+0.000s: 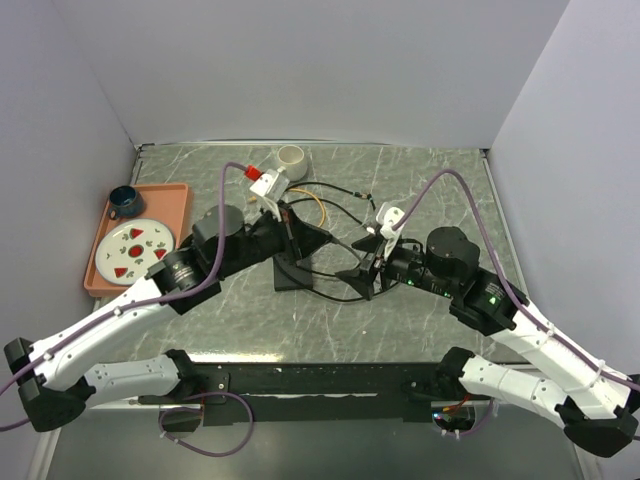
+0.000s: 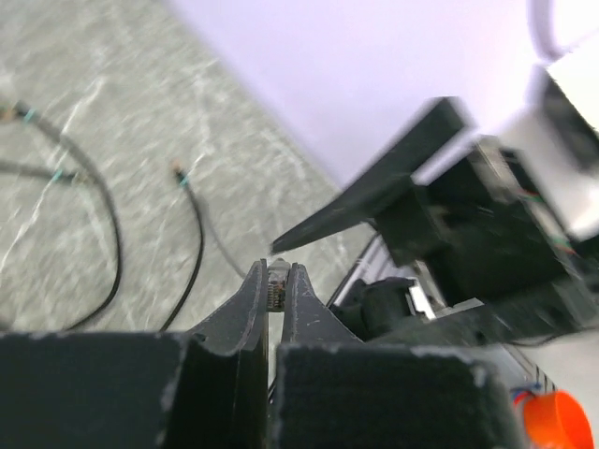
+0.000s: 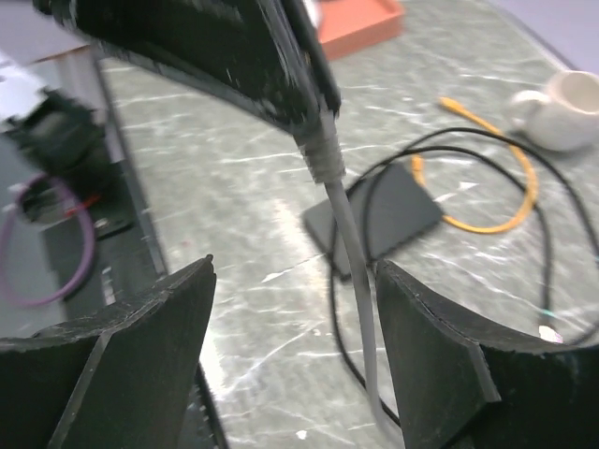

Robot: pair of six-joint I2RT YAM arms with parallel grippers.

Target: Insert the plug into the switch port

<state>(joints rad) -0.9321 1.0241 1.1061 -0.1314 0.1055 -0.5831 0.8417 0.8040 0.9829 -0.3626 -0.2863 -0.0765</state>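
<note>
1. The left gripper is clenched tight on the plug, and the clear tip just pokes out past the fingertips.
2. The plug's grey cable comes out of that grip and hangs down through the gap of the right gripper. That one is spread wide and holding nothing.
3. The black box lies flat on the table mid-scene, underneath where the two grippers meet. I honestly can't make out the switch port in any view, so it's presumably in one of the thin edges.
4. My take is that the plug is up in the air and nothing is pinning the box. I'd get the right gripper onto the box first, or it'll just skate away when pushed.
5. Then bring the plug down level with that edge, square it up, and go in slow. The loose black leads and the orange cable are right beside the box, so watch for snags.
</note>
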